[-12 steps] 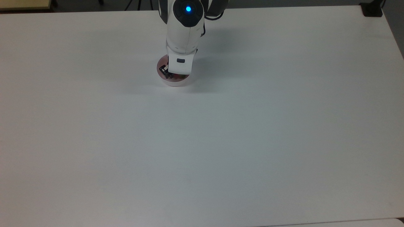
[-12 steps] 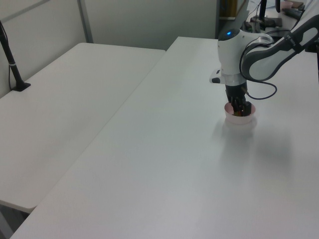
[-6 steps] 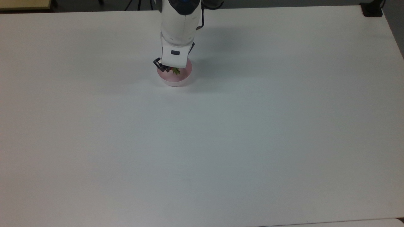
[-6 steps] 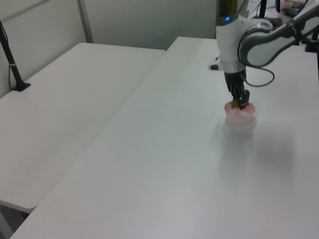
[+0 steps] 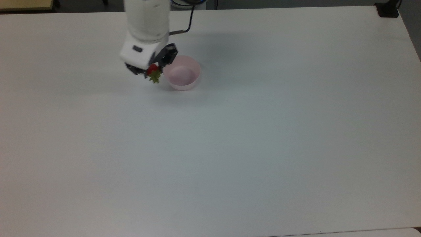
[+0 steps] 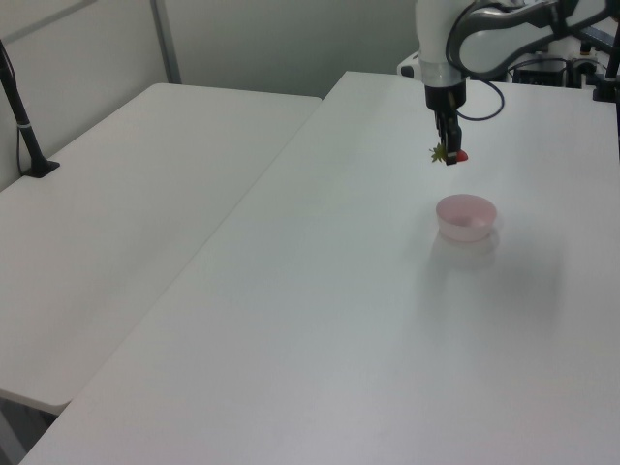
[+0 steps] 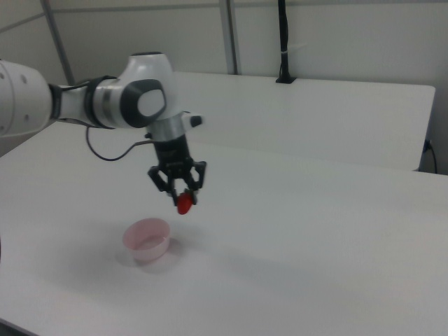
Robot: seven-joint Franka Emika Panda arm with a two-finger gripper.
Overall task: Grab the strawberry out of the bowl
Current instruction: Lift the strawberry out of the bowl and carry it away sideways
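Since a second ago the gripper (image 5: 152,70) has come up out of the bowl (image 5: 182,77) and swung toward the top view's left; it is now clenched on the strawberry (image 5: 152,69), red body pinched between the fingertips, green cap poking out below in the top view. In the left view the gripper (image 6: 449,153) hangs well above the table (image 6: 320,291) with the strawberry (image 6: 455,155) at its tips, and the bowl (image 6: 466,216) sits below and to the left view's right of it, empty. The right view agrees: gripper (image 7: 183,199) high, strawberry (image 7: 184,204) dangling clear, bowl (image 7: 147,239) down and toward the right view's left.

Judgement: the pick looks done, fruit lifted clear of the rim; what remains is only to lower it to the table beside the bowl and let go.

Room: going left to right in the top view, bare table on the gripper's left, the bowl just beside it on the right, then open tabletop to the far edge. The table's back edge lies near, behind the arm. Nothing stands near enough to hit.
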